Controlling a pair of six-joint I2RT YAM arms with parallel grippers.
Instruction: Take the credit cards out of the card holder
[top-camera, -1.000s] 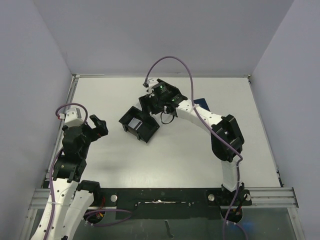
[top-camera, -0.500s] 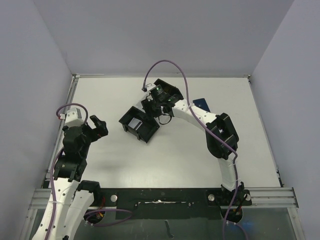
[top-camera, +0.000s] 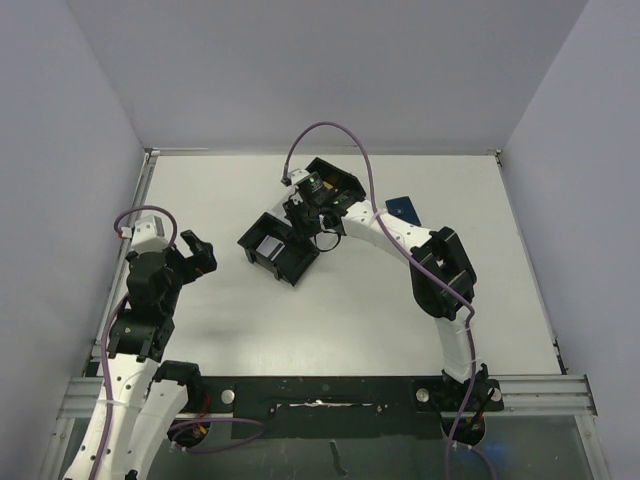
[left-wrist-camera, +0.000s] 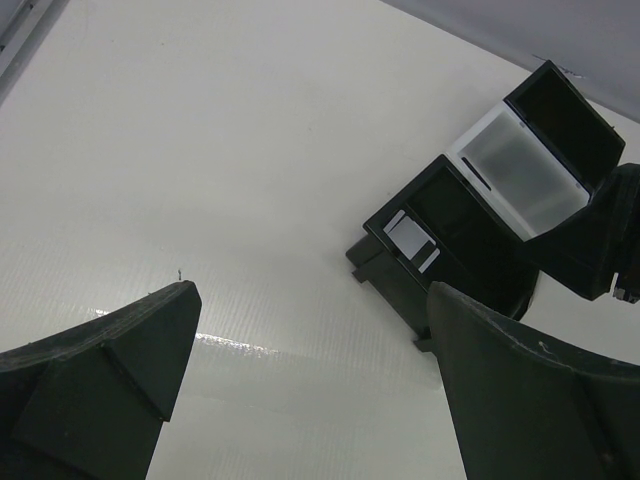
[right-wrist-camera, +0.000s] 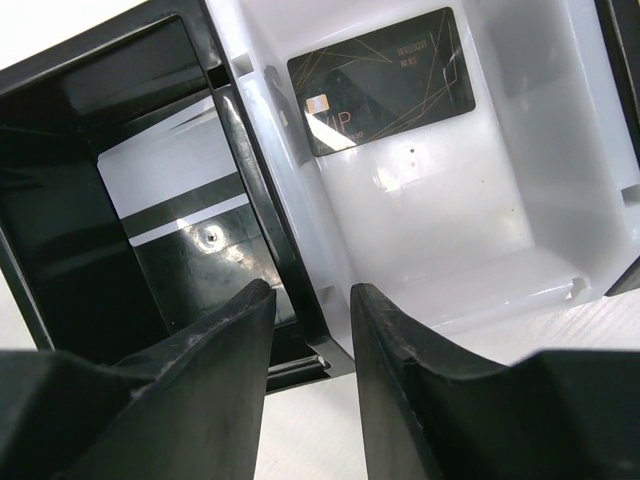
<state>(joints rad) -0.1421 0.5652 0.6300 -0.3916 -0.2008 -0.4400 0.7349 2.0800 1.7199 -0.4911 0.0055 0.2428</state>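
The card holder (top-camera: 403, 208), a small navy wallet, lies on the table behind my right arm, which hides part of it. A dark card (right-wrist-camera: 385, 80) with gold lines and a chip lies flat in the clear section (right-wrist-camera: 470, 210) of a black box set (top-camera: 285, 250). A pale card (left-wrist-camera: 410, 235) shows in one black compartment. My right gripper (right-wrist-camera: 312, 295) hovers over that set (right-wrist-camera: 60, 200), its narrowed jaws astride the wall between the black and clear parts, holding nothing. My left gripper (left-wrist-camera: 312, 295) is wide open above bare table at the left (top-camera: 197, 248).
The box set (left-wrist-camera: 470, 230) sits mid-table, angled, with its clear section (left-wrist-camera: 520, 170) between two black ones. Grey walls close in the table on three sides. A purple cable (top-camera: 330, 130) arcs above the right arm.
My right gripper has shifted a little left over the box set and its jaws have narrowed a good deal. The left arm has stayed put.
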